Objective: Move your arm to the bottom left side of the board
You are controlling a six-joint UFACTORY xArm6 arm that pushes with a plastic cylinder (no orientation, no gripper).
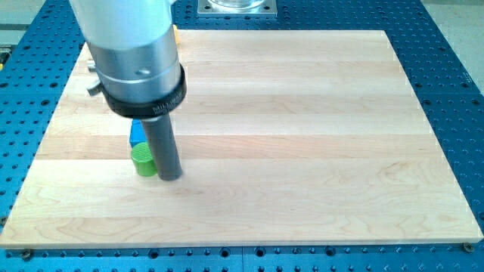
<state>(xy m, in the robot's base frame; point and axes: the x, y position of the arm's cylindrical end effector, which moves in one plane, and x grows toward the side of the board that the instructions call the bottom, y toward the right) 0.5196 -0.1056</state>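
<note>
On the wooden board [302, 136], toward its left side, my arm [132, 53] descends to my tip [170, 178], jawless, touching the green cylinder [143, 160] on its right, below the blue block [138, 133].

1. Our arm enters from the upper left of the frame as a broad pale grey cylindrical body [125, 30].
2. Below it we carry a silver metal collar ringed by a black band [144, 98].
3. From that band our straight dark grey rod [162, 143] hangs upright.
4. My tip [170, 178] sits in the lower left of the frame.
</note>
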